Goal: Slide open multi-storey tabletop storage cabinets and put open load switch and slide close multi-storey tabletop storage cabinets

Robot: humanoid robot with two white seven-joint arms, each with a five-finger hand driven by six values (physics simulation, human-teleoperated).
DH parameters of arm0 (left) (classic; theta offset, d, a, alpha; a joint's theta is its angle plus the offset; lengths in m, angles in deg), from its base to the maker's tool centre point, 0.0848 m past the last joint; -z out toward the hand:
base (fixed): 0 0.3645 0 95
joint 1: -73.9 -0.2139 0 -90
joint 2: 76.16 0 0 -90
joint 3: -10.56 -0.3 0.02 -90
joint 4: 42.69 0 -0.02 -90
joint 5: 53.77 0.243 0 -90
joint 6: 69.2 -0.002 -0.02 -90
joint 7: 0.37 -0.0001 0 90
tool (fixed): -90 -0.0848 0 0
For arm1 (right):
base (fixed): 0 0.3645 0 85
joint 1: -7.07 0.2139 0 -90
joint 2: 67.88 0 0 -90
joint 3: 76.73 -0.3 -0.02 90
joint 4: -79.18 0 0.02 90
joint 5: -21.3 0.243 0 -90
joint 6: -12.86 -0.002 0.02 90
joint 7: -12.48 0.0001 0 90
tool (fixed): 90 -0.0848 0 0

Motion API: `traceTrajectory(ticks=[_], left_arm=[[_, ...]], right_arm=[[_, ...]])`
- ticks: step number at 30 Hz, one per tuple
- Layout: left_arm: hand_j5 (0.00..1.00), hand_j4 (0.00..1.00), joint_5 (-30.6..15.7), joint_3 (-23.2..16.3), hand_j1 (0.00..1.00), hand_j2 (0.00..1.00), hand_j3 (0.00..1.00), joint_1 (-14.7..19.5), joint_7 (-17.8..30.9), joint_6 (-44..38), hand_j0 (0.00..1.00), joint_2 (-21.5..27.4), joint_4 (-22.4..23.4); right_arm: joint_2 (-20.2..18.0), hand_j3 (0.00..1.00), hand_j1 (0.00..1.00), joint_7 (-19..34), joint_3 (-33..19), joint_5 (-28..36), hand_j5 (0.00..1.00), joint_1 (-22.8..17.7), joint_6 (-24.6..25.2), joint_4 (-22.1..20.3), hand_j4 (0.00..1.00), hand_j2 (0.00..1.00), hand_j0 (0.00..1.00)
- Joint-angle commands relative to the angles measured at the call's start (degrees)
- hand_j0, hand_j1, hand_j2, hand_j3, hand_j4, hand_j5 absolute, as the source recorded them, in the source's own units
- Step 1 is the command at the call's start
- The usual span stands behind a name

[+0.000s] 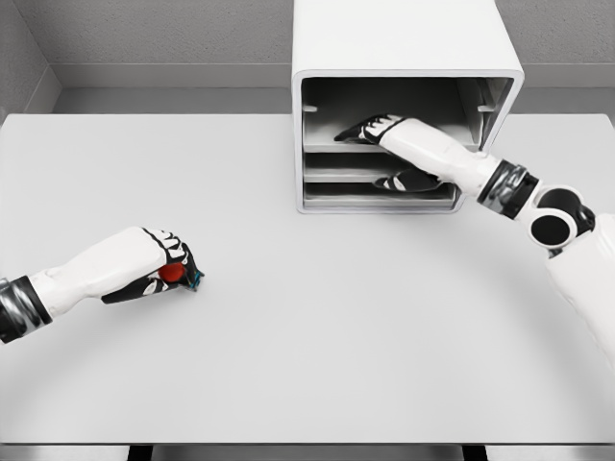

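Fingers of the left robot hand (159, 269) are curled tight around the load switch (175, 273), a small red piece with a teal edge showing, held low over the table (317, 327) at its left side. The right robot hand (370, 130) reaches into the upper compartment of the white storage cabinet (404, 58) at the table's far edge, its fingers stretched out flat over the shelf and gripping nothing.
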Motion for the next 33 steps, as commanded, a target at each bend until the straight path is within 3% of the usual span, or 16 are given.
traceTrajectory(ticks=[1, 22, 24, 33], left_arm=[[0.40, 0.40, -0.9, 0.0, 0.40, 0.40, 0.40, 0.0, 0.0, -0.2, 0.40, 0.0, -0.6], [0.41, 0.41, -1.9, 0.4, 0.41, 0.41, 0.41, 0.6, 0.0, -0.2, 0.41, 0.0, -0.9], [0.41, 0.41, -1.9, 0.4, 0.41, 0.41, 0.41, 0.6, 0.0, -0.2, 0.41, 0.1, -0.9], [0.41, 0.41, -1.9, 0.5, 0.41, 0.41, 0.41, 0.6, 0.0, -0.2, 0.41, 0.0, -0.9]], right_arm=[[-0.8, 0.87, 0.87, -0.1, 0.0, 0.6, 0.87, 0.0, 0.1, -1.5, 0.87, 0.87, 0.87], [-4.5, 0.88, 0.88, -0.2, 0.1, -0.1, 0.88, -3.3, 0.1, -4.1, 0.88, 0.88, 0.88], [-5.6, 0.88, 0.88, -0.3, 0.0, 0.0, 0.88, -4.0, 0.1, -6.8, 0.88, 0.88, 0.88], [-7.7, 0.88, 0.88, -0.3, -0.3, 0.6, 0.88, -5.4, 0.1, -10.1, 0.88, 0.88, 0.88]])
